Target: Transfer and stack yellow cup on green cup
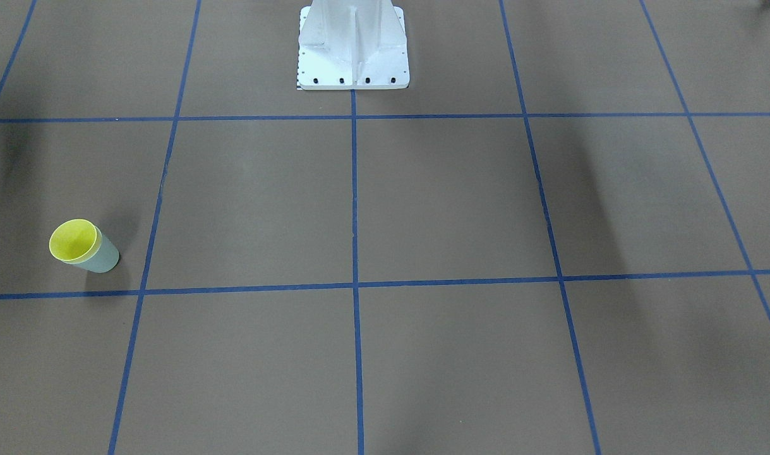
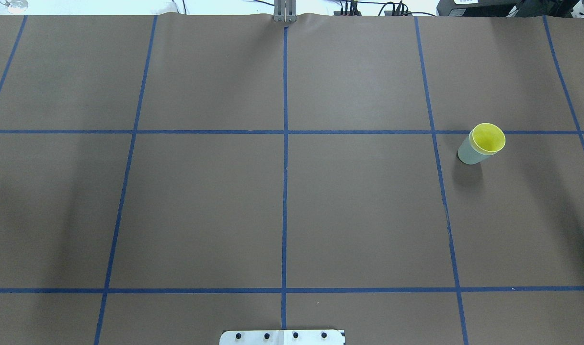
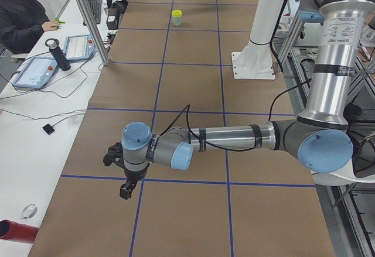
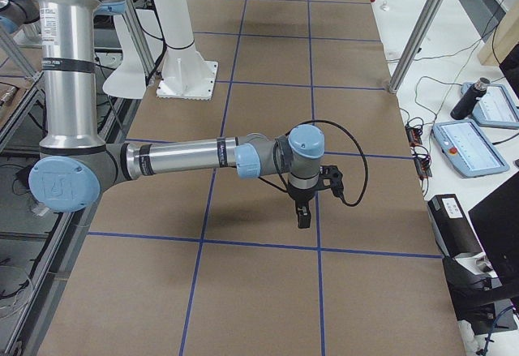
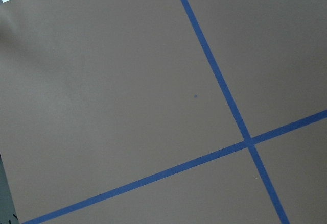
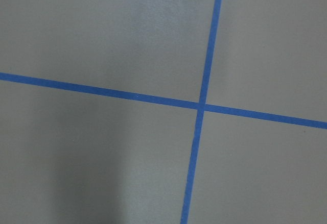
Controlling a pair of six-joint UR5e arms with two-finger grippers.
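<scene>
Table (image 2: 205, 206) first: brown paper marked into squares by blue tape (image 2: 284, 191), with the white base (image 1: 353, 47) at the robot's edge. Both arms are low over the paper at opposite ends, the left arm (image 3: 234, 137) reaching out near its end of the table and the right arm (image 4: 178, 157) doing the same at the other. The green cup (image 2: 469, 154) stands upright on the robot's right side, just inside a tape corner, and the yellow cup (image 2: 489, 137) sits nested in it, only its rim band and inside showing above the green wall. Both are well apart from either arm. The left gripper (image 3: 125, 189) and right gripper (image 4: 304, 218) point down at bare paper and hold nothing. They show only in the side views, and the wrist cameras see nothing but paper and tape, so I cannot tell whether either pincer is apart or together. By my reading the stacking step is finished and no transfer is left. The yellow cup looks fully seated, though at this range a slight tilt could escape notice. The next move, if any, calls only for keeping the arms clear of the stack.
</scene>
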